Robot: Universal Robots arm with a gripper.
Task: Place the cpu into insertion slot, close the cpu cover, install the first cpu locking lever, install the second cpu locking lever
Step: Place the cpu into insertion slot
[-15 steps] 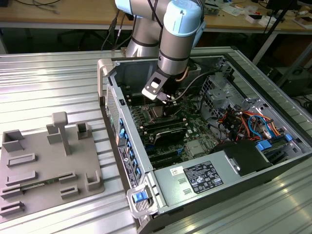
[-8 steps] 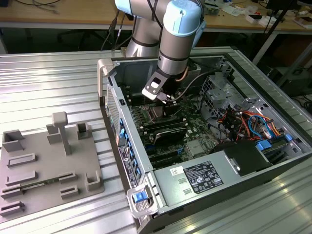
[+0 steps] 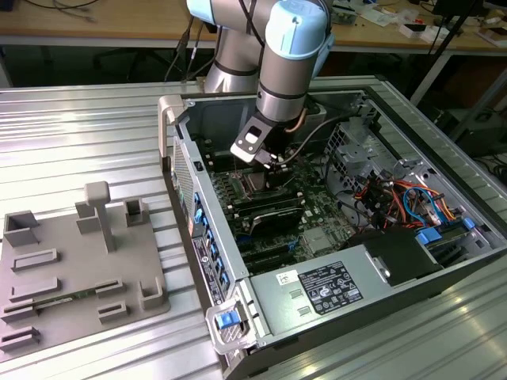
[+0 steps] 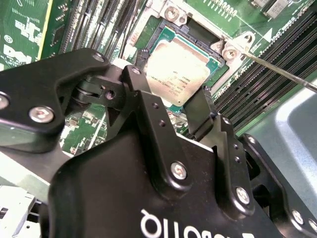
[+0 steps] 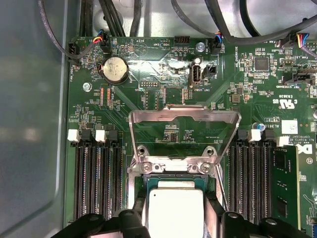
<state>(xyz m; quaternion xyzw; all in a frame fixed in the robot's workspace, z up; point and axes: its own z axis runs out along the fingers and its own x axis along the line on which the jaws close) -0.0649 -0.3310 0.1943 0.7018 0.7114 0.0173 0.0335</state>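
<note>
The gripper (image 4: 173,78) is seating the cpu (image 5: 176,213) in the insertion slot (image 4: 195,35), jaws apparently clamping its sides; the cpu cover (image 5: 184,115) is standing open. Letting go calls for keeping it flat.

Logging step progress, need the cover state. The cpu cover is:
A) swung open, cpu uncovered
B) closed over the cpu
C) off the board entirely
A: in the first wrist view the cpu cover stands swung back on its hinge, and the cpu lies uncovered.
</note>
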